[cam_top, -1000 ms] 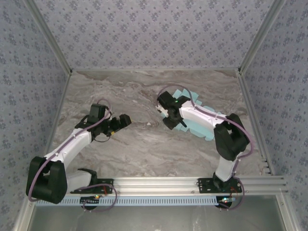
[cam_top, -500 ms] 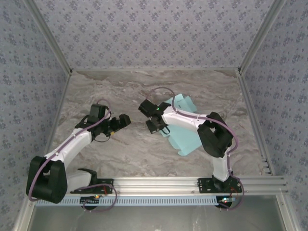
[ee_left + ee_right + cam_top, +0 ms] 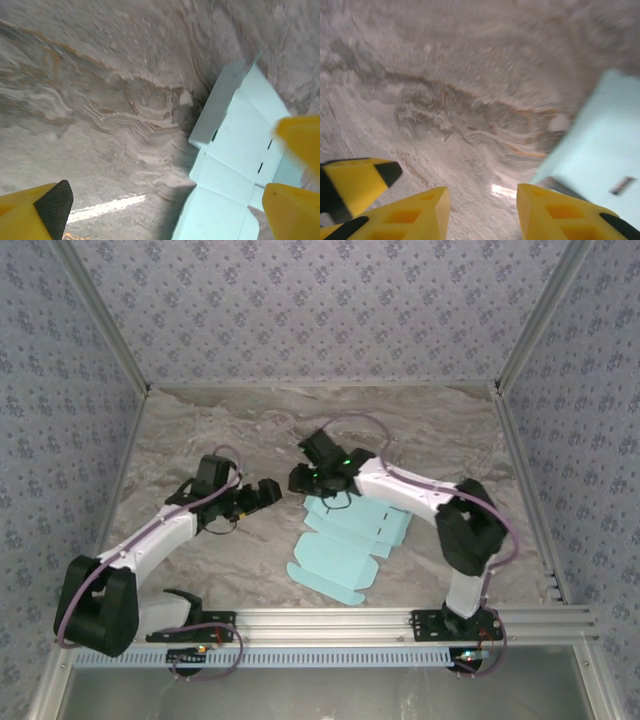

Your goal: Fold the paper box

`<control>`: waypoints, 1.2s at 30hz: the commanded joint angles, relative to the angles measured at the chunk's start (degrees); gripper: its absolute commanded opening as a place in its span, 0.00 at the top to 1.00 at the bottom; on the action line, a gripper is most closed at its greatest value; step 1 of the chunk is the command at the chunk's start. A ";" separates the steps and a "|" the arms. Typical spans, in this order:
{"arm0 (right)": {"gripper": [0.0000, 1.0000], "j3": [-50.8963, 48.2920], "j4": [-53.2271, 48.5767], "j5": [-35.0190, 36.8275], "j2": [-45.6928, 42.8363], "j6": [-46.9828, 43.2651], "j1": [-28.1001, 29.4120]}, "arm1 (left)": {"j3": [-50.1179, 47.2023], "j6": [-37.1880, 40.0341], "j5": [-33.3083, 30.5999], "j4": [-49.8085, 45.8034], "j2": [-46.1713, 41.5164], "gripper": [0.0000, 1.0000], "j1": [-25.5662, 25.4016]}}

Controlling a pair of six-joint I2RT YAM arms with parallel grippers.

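The paper box (image 3: 348, 543) lies unfolded on the marble table (image 3: 200, 430), a pale aqua die-cut sheet with tabs and slots, just in front of centre. My right gripper (image 3: 300, 480) hovers open just behind the sheet's far-left corner and holds nothing. In the right wrist view the gripper (image 3: 482, 212) frames bare table, with the sheet (image 3: 600, 150) off to the right. My left gripper (image 3: 270, 491) is open a little left of that corner. In the left wrist view the gripper (image 3: 165, 215) is spread wide, with the sheet (image 3: 235, 150) reaching in from the right.
Patterned walls enclose the table on three sides. An aluminium rail (image 3: 330, 620) runs along the near edge by the arm bases. A yellow finger (image 3: 300, 137) of the other gripper shows at the right of the left wrist view.
The sheet came from under the right arm at the back right to the front centre and now lies free. The right gripper swung left; the left gripper edged right.
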 commanded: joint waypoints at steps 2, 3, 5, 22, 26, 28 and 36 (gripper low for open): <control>0.58 -6.21 -4.77 3.96 -11.92 -6.26 -6.20 | 7.12 5.46 -1.85 1.68 6.43 0.01 -5.09; 0.58 -8.75 -4.86 3.68 -14.31 -7.04 -8.29 | 9.04 7.26 -1.95 1.68 8.53 0.01 -6.21; 0.57 -14.78 -4.53 3.39 -18.50 -7.28 -11.76 | 12.74 10.10 -2.45 1.01 12.55 0.01 -7.62; 0.44 -28.95 -2.71 -3.07 -32.81 -7.15 -24.31 | 26.46 21.14 -7.31 -0.37 34.28 0.30 -13.23; 0.44 -29.31 -1.38 -3.74 -32.85 -6.71 -24.32 | 29.06 24.71 -6.33 -2.89 36.51 0.74 -13.83; 0.44 -29.54 -0.56 -4.58 -32.85 -6.71 -24.32 | 28.93 25.40 -6.99 -3.33 35.85 0.90 -13.94; 0.44 -28.13 3.60 -6.96 -28.25 -1.85 -16.22 | 22.80 20.50 -11.24 0.19 26.12 1.00 -13.65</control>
